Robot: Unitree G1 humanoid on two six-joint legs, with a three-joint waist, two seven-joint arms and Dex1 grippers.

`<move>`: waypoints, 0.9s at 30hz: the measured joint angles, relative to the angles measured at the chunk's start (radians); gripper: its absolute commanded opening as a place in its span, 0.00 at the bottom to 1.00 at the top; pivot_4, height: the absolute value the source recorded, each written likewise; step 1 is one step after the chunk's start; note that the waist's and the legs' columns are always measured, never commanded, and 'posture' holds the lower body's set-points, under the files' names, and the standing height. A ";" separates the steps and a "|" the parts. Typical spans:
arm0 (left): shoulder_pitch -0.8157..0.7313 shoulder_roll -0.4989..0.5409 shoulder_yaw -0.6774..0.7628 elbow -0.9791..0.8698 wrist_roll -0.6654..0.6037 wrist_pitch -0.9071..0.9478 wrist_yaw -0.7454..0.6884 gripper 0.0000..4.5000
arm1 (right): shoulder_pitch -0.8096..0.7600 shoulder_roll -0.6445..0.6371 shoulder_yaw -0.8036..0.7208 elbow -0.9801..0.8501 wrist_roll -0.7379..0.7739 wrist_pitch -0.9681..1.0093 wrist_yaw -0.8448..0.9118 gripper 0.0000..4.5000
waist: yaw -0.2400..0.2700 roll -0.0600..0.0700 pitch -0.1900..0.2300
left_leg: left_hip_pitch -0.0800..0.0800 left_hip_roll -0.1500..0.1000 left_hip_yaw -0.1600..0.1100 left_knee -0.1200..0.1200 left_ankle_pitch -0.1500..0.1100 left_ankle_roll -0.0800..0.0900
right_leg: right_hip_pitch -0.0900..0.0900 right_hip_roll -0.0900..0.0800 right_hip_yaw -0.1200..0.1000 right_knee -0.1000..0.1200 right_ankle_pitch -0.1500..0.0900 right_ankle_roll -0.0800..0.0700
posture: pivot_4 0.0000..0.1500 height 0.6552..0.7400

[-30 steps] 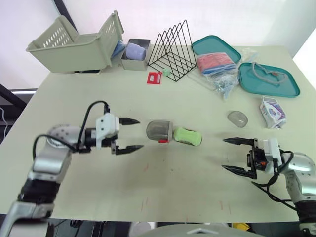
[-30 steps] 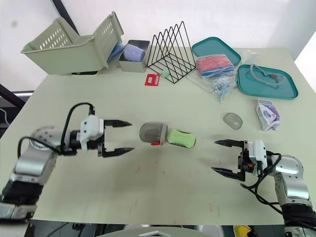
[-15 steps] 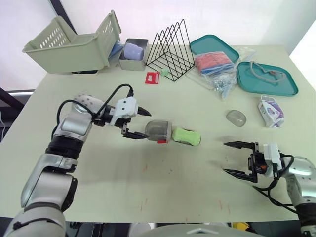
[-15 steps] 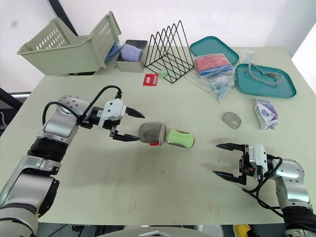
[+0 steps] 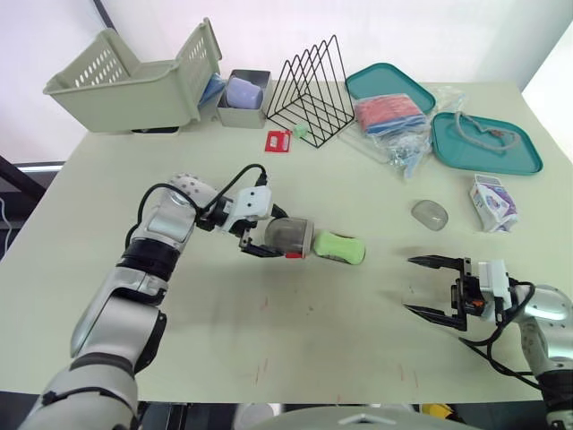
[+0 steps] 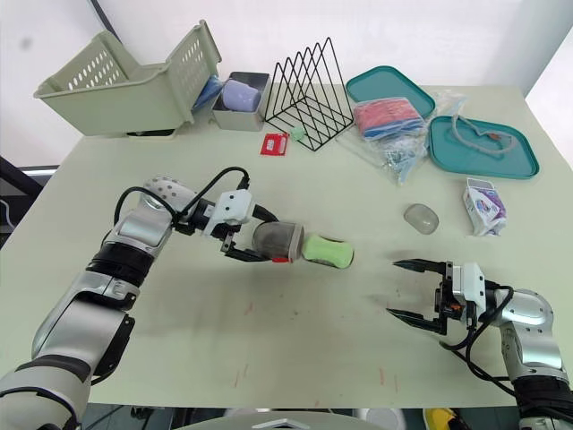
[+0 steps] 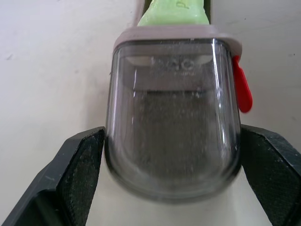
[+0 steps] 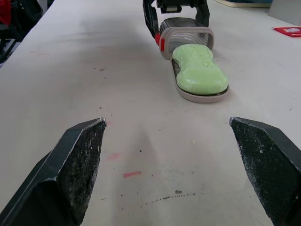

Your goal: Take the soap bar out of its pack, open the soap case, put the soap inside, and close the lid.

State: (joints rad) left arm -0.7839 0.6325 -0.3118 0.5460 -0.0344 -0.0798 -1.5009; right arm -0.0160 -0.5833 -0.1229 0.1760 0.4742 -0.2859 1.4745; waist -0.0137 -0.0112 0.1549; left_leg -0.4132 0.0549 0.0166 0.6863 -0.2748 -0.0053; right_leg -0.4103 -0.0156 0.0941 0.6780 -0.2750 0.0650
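Your left gripper (image 5: 271,236) has the soap case (image 5: 288,237) between its two black fingers; in the left wrist view each finger (image 7: 82,172) meets one side of the translucent grey lid, so the grip sits on the lid's rounded end with nothing else in it.

The case lies flat on the table (image 5: 313,349), near the middle and slightly to your left. Its long axis runs across the table from left to right, and the right end is angled a little nearer the robot. The domed, closed end of the lid points left into the gripper; the open end faces right.

The green soap bar (image 5: 339,246) lies along that same axis on the case's base and projects out of the lid's open end, so most of its length is uncovered. A small red tab (image 5: 291,256) sits on the lid's near side at the rim.

Your right gripper (image 5: 410,284) is low over the table, well apart from the case on the right; its fingers are spread wide and hold nothing, with the tips pointing left toward the soap.

The soap pack (image 5: 493,201) — a small white and purple carton — lies near the right edge of the table, with a small clear oval piece (image 5: 430,214) just to its left.
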 measured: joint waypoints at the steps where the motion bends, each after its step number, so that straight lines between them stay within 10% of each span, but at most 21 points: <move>1: -0.002 -0.003 -0.002 0.006 0.002 -0.003 -0.001 1.00 | 0.000 0.000 0.000 0.000 0.000 0.000 0.000 0.98 | -0.001 0.000 0.000 | 0.000 0.000 0.000 0.000 0.000 0.000 | 0.000 0.000 0.000 0.000 0.000 0.000 | 1.00 1.00; 8: -0.030 -0.010 -0.005 0.044 0.011 -0.027 -0.007 1.00 | 0.003 0.000 0.000 0.000 -0.001 -0.001 -0.001 0.98 | 0.001 0.000 0.000 | 0.000 0.000 0.000 0.000 0.000 0.000 | 0.000 0.000 0.000 0.000 0.000 0.000 | 1.00 1.00; 12: -0.037 -0.016 -0.004 0.063 0.011 -0.035 -0.010 0.77 | 0.008 0.000 0.000 0.000 -0.001 -0.002 -0.001 1.00 | 0.001 0.000 0.000 | 0.000 0.000 0.000 0.000 0.000 0.000 | 0.000 0.000 0.000 0.000 0.000 0.000 | 1.00 1.00; 27: 0.017 0.017 0.009 -0.005 -0.007 -0.041 -0.019 0.77 | -0.167 -0.075 0.100 -0.129 -0.074 0.233 -0.131 1.00 | -0.010 0.000 0.000 | 0.000 0.000 0.000 0.000 0.000 0.000 | -0.001 0.000 0.000 0.002 0.000 0.000 | 1.00 1.00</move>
State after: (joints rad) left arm -0.7667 0.6495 -0.3023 0.5413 -0.0415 -0.1211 -1.5202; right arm -0.1832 -0.6580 -0.0232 0.0472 0.3999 -0.0528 1.3436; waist -0.0233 -0.0109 0.1550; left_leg -0.4128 0.0553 0.0164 0.6865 -0.2747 -0.0055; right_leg -0.4109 -0.0154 0.0944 0.6795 -0.2750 0.0650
